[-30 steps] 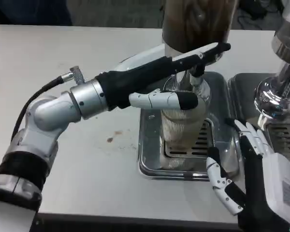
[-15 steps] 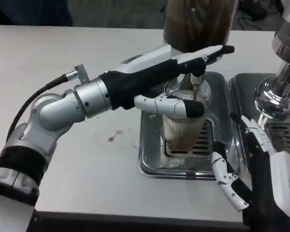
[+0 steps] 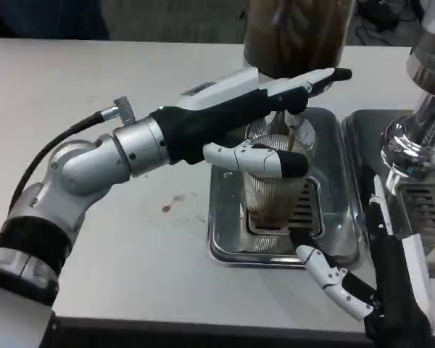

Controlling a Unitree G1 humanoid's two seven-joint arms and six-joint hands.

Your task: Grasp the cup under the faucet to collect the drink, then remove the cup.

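At frame centre, the left hand (image 3: 257, 138) is open by the clear ribbed plastic cup (image 3: 274, 190), which stands upright on the steel drip tray (image 3: 228, 250) directly under the dispenser's faucet (image 3: 284, 116) so the brown drink collects inside. At lower right, the right hand (image 3: 362, 286) hovers released, fingers apart, above the white table (image 3: 94, 94).

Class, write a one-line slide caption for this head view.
Left robot hand is open by a ribbed clear cup on the metal drip tray under the faucet; right robot hand waits nearby.
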